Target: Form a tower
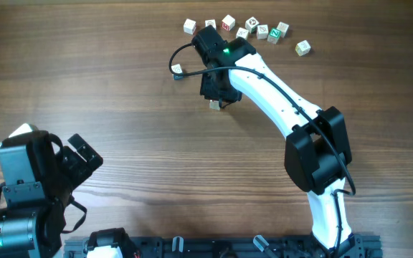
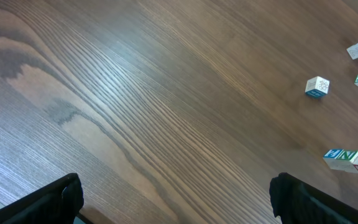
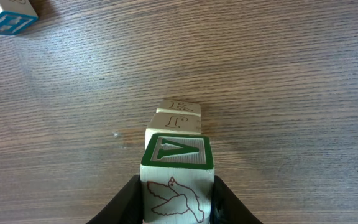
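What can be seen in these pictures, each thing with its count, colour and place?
table: one, brown wood, under everything.
loose cubes: about nine, pale with coloured prints, scattered on the far side.
lone cube: one, pale with blue print, left of and beyond the tower.
tower: one, seemingly two pale cubes, mid-table below the right jaws.
green-topped cube: one, green-framed top, red bird on its side, between the right jaws over the tower.
left arm: one, black, near-left corner, jaws open and empty.
right arm: one, white and black, reaching from the near edge, jaws shut on the green-topped cube.
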